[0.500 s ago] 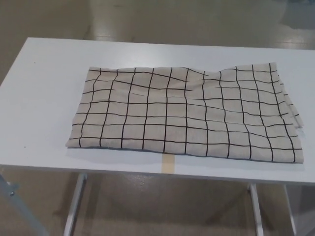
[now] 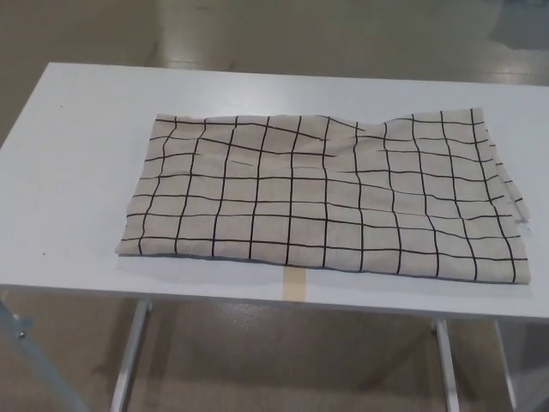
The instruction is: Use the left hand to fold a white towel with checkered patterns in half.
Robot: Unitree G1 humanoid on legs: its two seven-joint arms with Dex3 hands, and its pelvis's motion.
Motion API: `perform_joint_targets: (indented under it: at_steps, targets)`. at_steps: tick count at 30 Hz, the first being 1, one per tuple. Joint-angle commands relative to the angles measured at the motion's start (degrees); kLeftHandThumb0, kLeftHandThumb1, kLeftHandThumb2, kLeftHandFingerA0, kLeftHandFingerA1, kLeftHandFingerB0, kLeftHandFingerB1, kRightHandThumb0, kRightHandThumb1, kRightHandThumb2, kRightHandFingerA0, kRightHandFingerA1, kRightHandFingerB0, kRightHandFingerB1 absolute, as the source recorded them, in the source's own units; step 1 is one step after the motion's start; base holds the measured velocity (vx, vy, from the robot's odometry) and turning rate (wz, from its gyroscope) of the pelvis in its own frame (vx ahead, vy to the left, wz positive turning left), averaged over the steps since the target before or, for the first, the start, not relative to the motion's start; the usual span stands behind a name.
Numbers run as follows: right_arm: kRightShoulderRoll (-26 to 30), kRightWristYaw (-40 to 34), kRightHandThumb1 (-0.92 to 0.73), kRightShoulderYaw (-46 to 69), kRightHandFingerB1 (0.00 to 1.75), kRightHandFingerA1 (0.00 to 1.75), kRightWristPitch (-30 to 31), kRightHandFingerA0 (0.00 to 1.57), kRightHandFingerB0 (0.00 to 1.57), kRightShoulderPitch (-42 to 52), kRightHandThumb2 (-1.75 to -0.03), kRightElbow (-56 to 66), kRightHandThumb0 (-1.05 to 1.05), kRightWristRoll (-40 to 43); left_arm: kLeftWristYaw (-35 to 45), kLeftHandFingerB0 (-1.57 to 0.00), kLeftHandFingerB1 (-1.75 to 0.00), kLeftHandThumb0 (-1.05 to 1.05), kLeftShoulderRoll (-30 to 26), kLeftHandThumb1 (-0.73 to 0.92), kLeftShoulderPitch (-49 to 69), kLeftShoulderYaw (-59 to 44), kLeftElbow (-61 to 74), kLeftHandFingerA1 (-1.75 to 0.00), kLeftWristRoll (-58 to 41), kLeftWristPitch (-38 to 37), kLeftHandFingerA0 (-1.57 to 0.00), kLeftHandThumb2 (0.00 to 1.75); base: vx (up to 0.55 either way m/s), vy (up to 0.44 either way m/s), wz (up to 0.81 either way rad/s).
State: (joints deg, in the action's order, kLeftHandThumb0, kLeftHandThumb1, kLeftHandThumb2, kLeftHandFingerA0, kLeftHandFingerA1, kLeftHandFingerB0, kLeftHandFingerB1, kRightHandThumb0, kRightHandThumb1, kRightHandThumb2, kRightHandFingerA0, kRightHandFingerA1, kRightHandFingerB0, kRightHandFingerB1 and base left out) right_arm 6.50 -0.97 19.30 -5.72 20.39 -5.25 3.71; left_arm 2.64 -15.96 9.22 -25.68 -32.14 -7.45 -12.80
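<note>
Towel (image 2: 322, 197) spread flat across the white table (image 2: 77, 172), reaching from about nine o'clock of the tabletop over to the three o'clock edge, near hem close to the six o'clock rim. Off-white cloth, black grid lines. Some rumpling toward one o'clock; layered edges at three o'clock, perhaps already doubled there, though hard to tell. Strip of tan tape (image 2: 294, 284) on the table rim at six o'clock, poking out just under the near hem.

Neither hand in view; fingers apart or together, impossible to say.

Step in hand, by judgement: the very start, nothing gripped, fold not yet begun. Next move probably called for the left hand to come in from nine o'clock, pinch the left edge or its near corner, lift it clear, and carry it across toward three o'clock to meet the opposite edge. Care needed to keep hems aligned and avoid dragging the whole cloth along the smooth surface.
</note>
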Motion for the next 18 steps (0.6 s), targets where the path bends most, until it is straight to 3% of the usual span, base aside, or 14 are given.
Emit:
perform_joint_targets:
  at_steps: [1,5,6,9,10,14,16,18]
  targets:
    - [-1.76,1.59,-0.62,-3.10,0.44,0.51,-0.89,0.44,0.45,1.64,-0.59,3.02,-0.19,0.33,2.49,0.00,-0.15,-0.27,1.05,0.44,1.56,-0.47,10.45,-0.25,-3.36,-4.97,0.00,0.68,0.00,0.000,0.00]
    - [-1.66,5.06,-0.64,-5.11,0.43,0.50,-1.39,0.44,0.44,1.53,-0.59,0.38,-0.22,1.89,6.45,0.00,-0.13,-0.35,-0.78,0.46,2.51,-0.57,25.23,-0.14,-6.41,-6.78,0.00,0.59,0.00,0.000,0.00]
    - [-1.51,5.65,-0.64,-5.19,0.43,0.50,-0.95,0.43,0.44,1.12,-0.59,-0.26,-0.23,2.37,7.03,0.00,-0.15,-0.46,-1.58,0.32,3.01,-0.44,27.88,-0.22,-6.13,-7.11,0.00,0.68,0.00,0.000,0.00]
    - [-1.07,6.46,-0.64,-5.26,0.43,0.50,-0.93,0.42,0.43,-0.41,-0.60,-1.72,-0.23,2.99,7.55,0.00,-0.11,-0.55,-3.63,0.36,3.61,-0.46,34.05,-0.14,-4.10,-8.44,0.00,0.71,0.00,0.000,0.00]
    - [-0.99,6.32,-0.64,-5.49,0.44,0.51,-2.21,0.42,0.43,-0.79,-0.59,-2.38,-0.22,2.46,6.42,0.00,0.00,-0.62,-4.26,0.38,3.34,-0.54,36.98,-0.08,-0.94,-10.84,0.00,0.70,0.00,0.000,0.00]
    - [-0.98,4.62,-0.64,-6.15,0.44,0.51,-4.57,0.42,0.43,-2.73,-0.59,-3.94,-0.23,0.27,0.91,0.00,0.00,-0.64,-5.03,0.39,-1.13,0.17,42.08,-0.09,10.04,-16.90,0.00,0.71,0.00,0.000,0.00]
    - [-0.95,5.02,-0.65,-6.13,0.45,0.51,-6.57,0.43,0.44,-3.28,-0.59,-5.60,-0.22,0.45,-0.68,-0.01,-0.13,-0.58,-6.70,0.37,-5.47,2.12,40.85,-0.19,16.35,-20.18,0.00,0.74,0.00,0.000,0.00]
    - [-0.77,5.37,-0.65,-6.12,0.45,0.52,-7.34,0.43,0.44,-3.16,-0.59,-6.23,-0.22,0.49,-0.75,-0.03,-0.15,-0.58,-7.85,0.37,-6.98,3.62,40.75,-0.21,18.95,-19.63,0.00,0.73,0.00,0.000,0.00]
